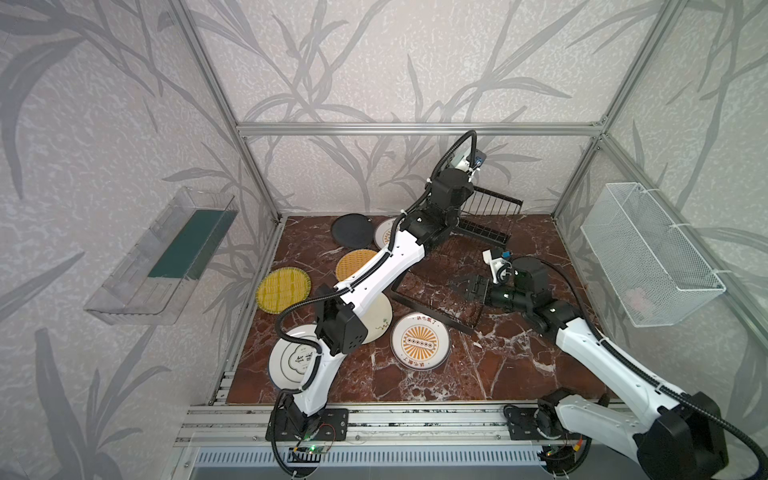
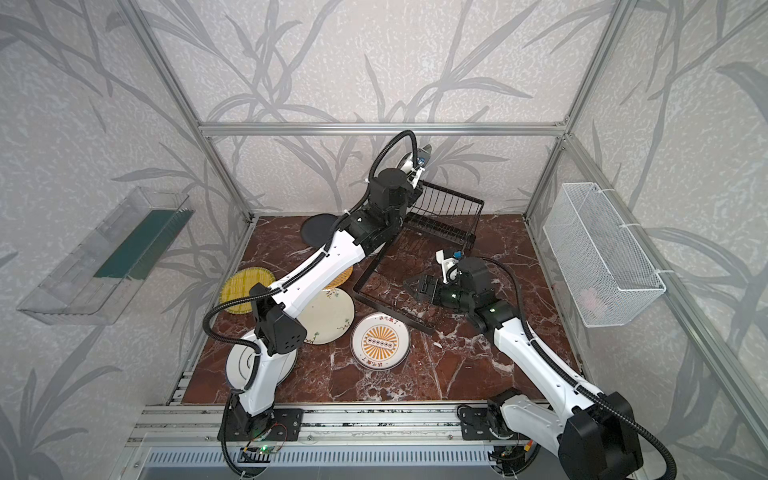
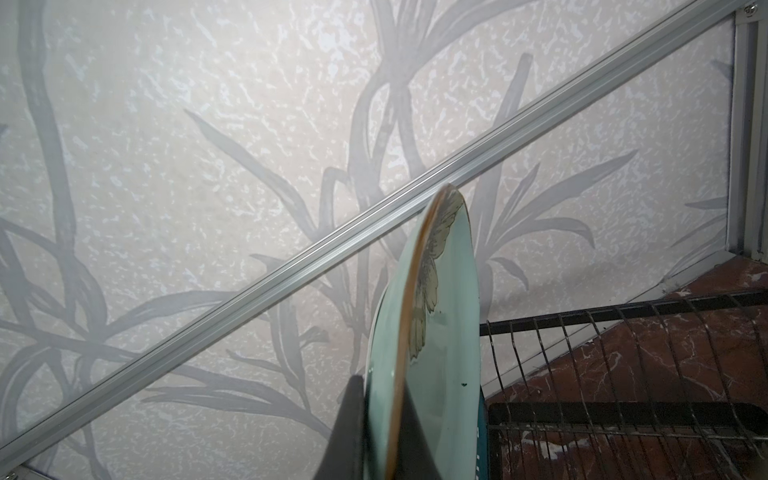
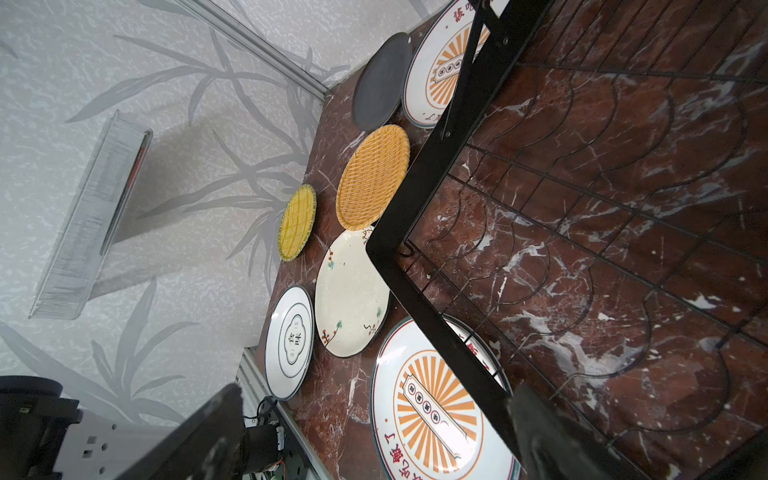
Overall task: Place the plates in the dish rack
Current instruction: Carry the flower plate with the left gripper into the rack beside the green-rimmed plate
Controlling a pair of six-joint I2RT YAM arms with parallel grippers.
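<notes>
The left gripper [image 3: 380, 388] pinches the rim of the pale green plate [image 3: 436, 299], held on edge at lower centre of the left wrist view; the dish rack [image 3: 623, 309] slots lie just right of and below it, wires seemingly in line with the plate; the back wall [image 3: 208, 166] stands near behind; the right gripper [image 1: 455, 286], spread wide and empty, hovers over the rack's flat end; the other plates [image 1: 419, 340] lie flat at left.
</notes>
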